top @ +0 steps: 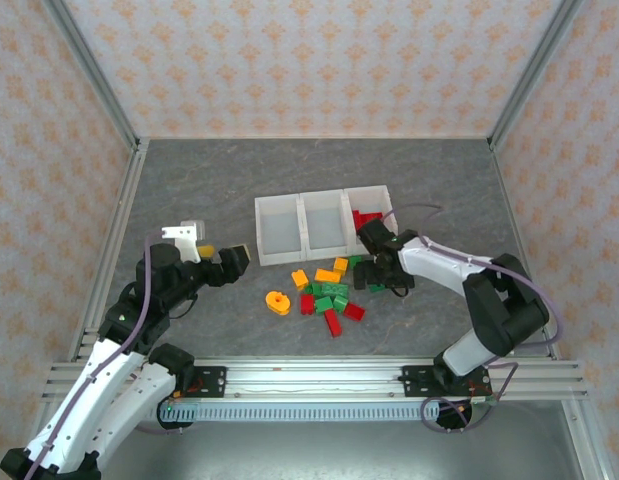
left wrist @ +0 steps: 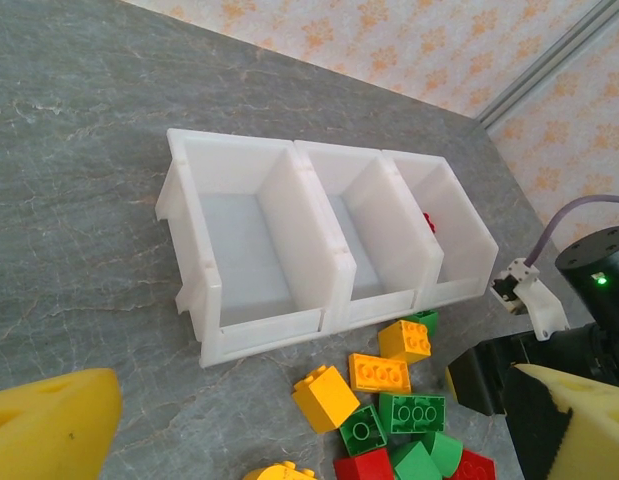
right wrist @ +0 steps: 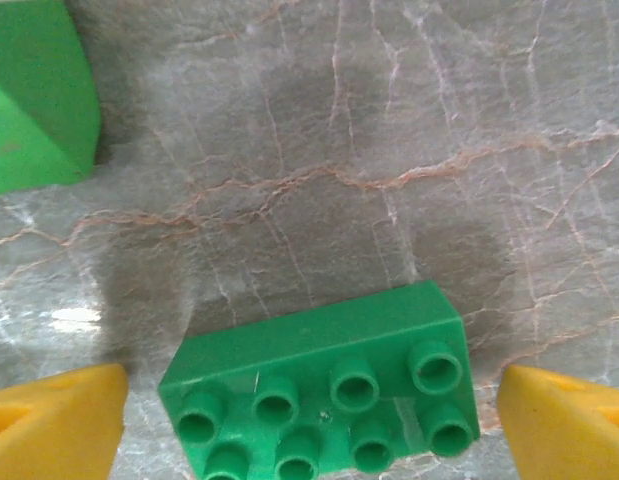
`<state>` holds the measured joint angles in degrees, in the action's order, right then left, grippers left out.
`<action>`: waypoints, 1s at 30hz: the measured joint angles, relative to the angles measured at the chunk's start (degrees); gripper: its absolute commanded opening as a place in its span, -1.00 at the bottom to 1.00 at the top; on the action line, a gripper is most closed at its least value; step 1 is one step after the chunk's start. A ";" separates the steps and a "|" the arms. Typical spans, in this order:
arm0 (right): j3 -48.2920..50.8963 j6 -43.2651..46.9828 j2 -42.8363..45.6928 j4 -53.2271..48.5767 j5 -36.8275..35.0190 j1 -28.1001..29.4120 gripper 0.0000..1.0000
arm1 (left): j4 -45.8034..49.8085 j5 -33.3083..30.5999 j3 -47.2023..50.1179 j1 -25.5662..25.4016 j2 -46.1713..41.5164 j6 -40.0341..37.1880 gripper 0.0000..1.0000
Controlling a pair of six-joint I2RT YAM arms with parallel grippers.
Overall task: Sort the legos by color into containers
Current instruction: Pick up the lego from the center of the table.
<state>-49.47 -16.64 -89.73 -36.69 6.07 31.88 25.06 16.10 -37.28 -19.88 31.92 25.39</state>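
The three joined white containers (top: 324,228) stand mid-table; the right one holds red legos (top: 366,218), the other two look bare inside. Red, green and orange legos (top: 329,292) lie loose just in front, with the round orange piece (top: 278,301) to their left. My right gripper (top: 381,275) is down at the pile's right end. In the right wrist view it (right wrist: 309,420) is open, its yellow pads (right wrist: 59,415) either side of a green eight-stud brick (right wrist: 324,385) lying on the table. My left gripper (top: 234,262) hovers left of the pile, open (left wrist: 314,430) and holding nothing.
The left wrist view shows the containers (left wrist: 319,230) and, in front of them, an orange-yellow brick (left wrist: 326,397), a flat orange one (left wrist: 379,373) and green ones (left wrist: 411,412). The right arm (left wrist: 589,290) crowds the pile's far side. A second green piece (right wrist: 34,95) lies beyond the right gripper.
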 measured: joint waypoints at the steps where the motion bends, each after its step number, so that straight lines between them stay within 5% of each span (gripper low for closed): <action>1: 0.00 0.07 -0.61 0.09 -0.02 0.00 0.80 | 0.00 0.00 0.00 0.00 0.09 0.00 0.98; 10: -0.90 0.55 -2.10 0.68 1.11 0.24 0.40 | 0.00 0.00 0.00 0.00 0.20 0.00 0.98; 16: -1.84 0.92 -2.32 -0.83 1.40 0.28 -0.07 | 0.00 0.00 0.00 0.00 0.20 0.00 0.98; 30: -18.64 -2.27 3.74 -2.25 0.59 0.35 -0.26 | -0.02 0.26 0.02 0.00 1.38 -0.02 0.98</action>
<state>-68.12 -18.92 -86.00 -38.94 6.66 32.23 25.04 16.36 -37.26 -19.88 33.30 25.36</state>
